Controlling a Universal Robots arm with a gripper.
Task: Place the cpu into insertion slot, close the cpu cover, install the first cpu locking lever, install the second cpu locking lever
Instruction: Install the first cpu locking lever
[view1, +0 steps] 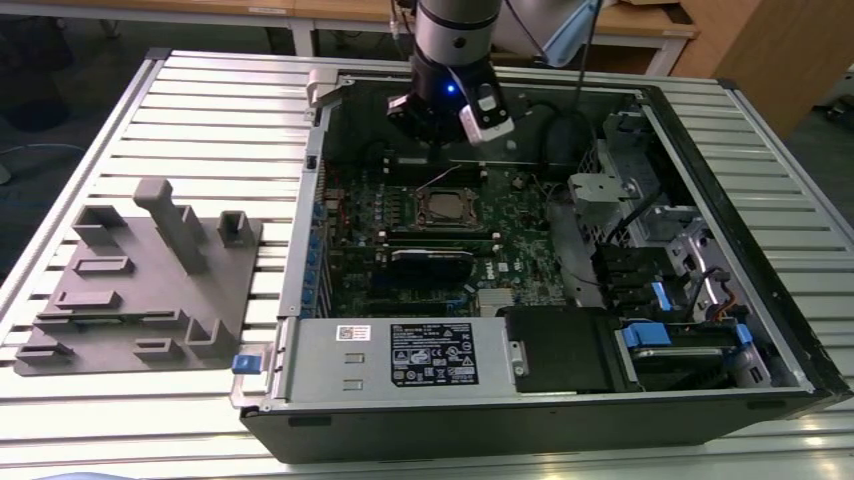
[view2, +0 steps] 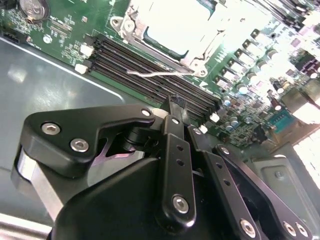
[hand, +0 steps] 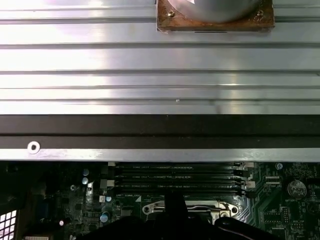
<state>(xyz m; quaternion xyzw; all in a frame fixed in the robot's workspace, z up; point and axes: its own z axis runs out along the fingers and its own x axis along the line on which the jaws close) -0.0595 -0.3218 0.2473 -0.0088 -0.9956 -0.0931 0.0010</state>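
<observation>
I see the open computer case (view1: 534, 430) lying on the slatted table (view1: 200, 110), with the green motherboard (view1: 521, 225) inside it. Mid-board sits the insertion slot (view1: 447, 207). In the second wrist view the cpu (view2: 175, 25) lies flat in it, silver top up, edges parallel to the memory slots (view2: 150, 70). A thin wire lever (view2: 160, 74) slants up from the slot's edge toward the memory slots. The arm hangs near-vertical, its gripper (view1: 430, 135) pointing down above the board, apart from the slot. Its fingertips (view2: 175, 104) are pinched together on nothing I can see.
</observation>
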